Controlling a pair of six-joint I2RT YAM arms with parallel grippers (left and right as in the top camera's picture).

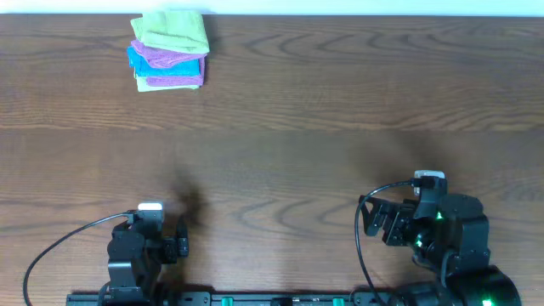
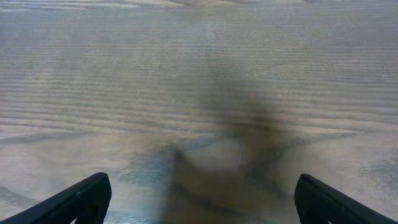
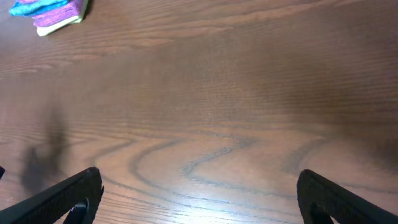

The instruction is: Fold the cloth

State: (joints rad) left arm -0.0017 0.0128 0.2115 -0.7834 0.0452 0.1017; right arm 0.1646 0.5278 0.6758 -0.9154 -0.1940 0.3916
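A stack of folded cloths (image 1: 169, 49), green on top, then purple, blue and pale layers, sits at the far left of the wooden table (image 1: 323, 127). Its corner also shows at the top left of the right wrist view (image 3: 51, 11). My left gripper (image 1: 150, 223) rests near the front left edge, far from the stack; its fingers are wide apart and empty over bare wood in the left wrist view (image 2: 202, 199). My right gripper (image 1: 382, 221) rests near the front right, also wide open and empty (image 3: 199, 196).
A black rail (image 1: 255, 299) runs along the table's front edge between the arm bases. Cables loop from both arms. The arms cast dark shadows on the wood near them.
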